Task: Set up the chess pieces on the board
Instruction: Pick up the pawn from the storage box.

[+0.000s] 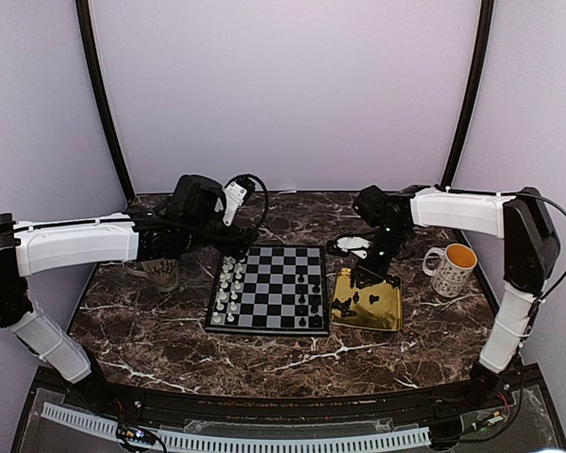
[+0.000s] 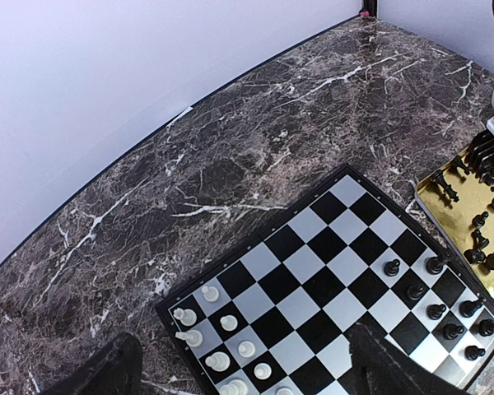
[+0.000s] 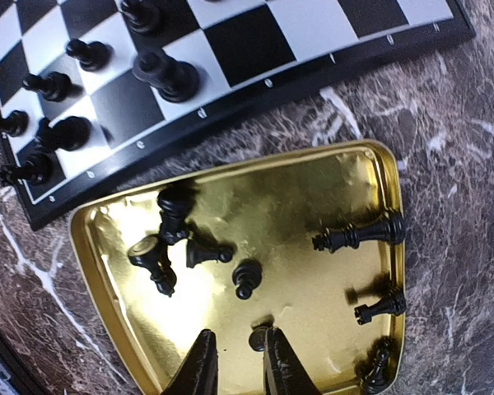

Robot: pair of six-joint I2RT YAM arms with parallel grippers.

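Black side going up. The pale pieces (image 1: 228,288) stand in two files along one edge of the board (image 1: 274,283). A handful of black pieces (image 3: 160,74) stand on the squares along the opposite edge, with other squares there bare. The rest of the black set lies in the gold tray (image 3: 313,206), just beside that black edge of the board, some upright and some toppled. My right gripper (image 3: 239,341) is low over the back-middle part of the tray. Its jaws are a narrow slit apart with nothing between them. A small black piece (image 3: 259,338) stands just beside one fingertip. My left gripper (image 2: 243,336) hangs by the board's pale side, jaws spread wide and empty. Step in hand, as I judge it, is picking the next black piece. The next move calls for a sideways nudge so the slit straddles that piece, then a gentle close, a lift clear of the tray wall, and a carry to a bare square on the black edge.
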